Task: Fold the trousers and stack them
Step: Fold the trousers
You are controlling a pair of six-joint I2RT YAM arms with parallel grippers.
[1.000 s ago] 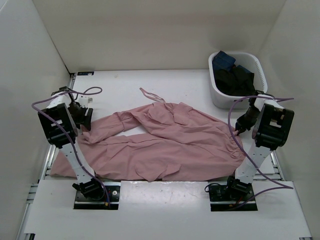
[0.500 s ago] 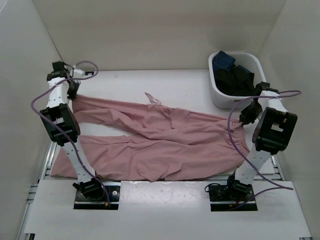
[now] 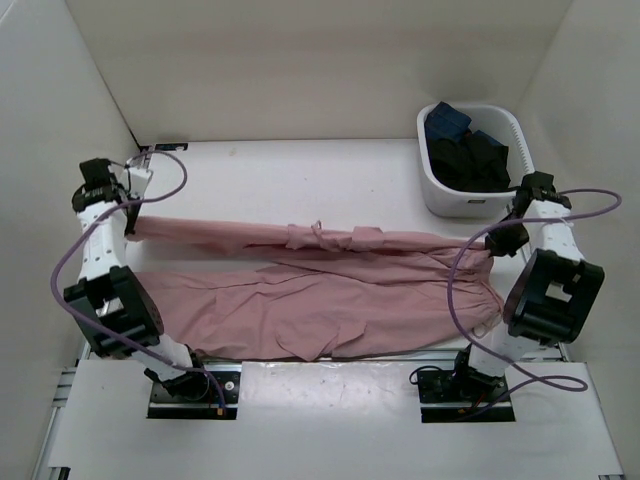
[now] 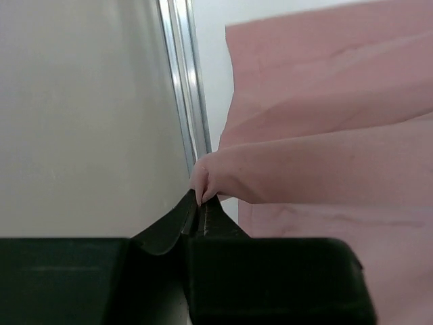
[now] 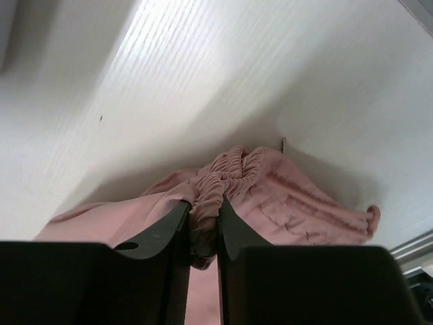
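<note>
The dusty-pink trousers (image 3: 320,290) lie across the table, their far leg pulled into a taut band from left to right. My left gripper (image 3: 133,226) is shut on the cuff end of that leg; in the left wrist view a pinch of pink fabric (image 4: 206,179) sits between its black fingers (image 4: 177,218). My right gripper (image 3: 492,244) is shut on the gathered waistband (image 5: 223,179), bunched between its fingers (image 5: 159,230). The near leg rests flat on the table below the band.
A white basket (image 3: 440,190) with dark blue and black clothes stands at the back right, just beyond the right arm. A metal rail (image 4: 184,101) runs along the table's left edge beside the white side wall.
The left gripper shut on the leg end and swung it out to the far left. The right arm shifted right. The trousers' rumpled far leg is now stretched into a straight band.
</note>
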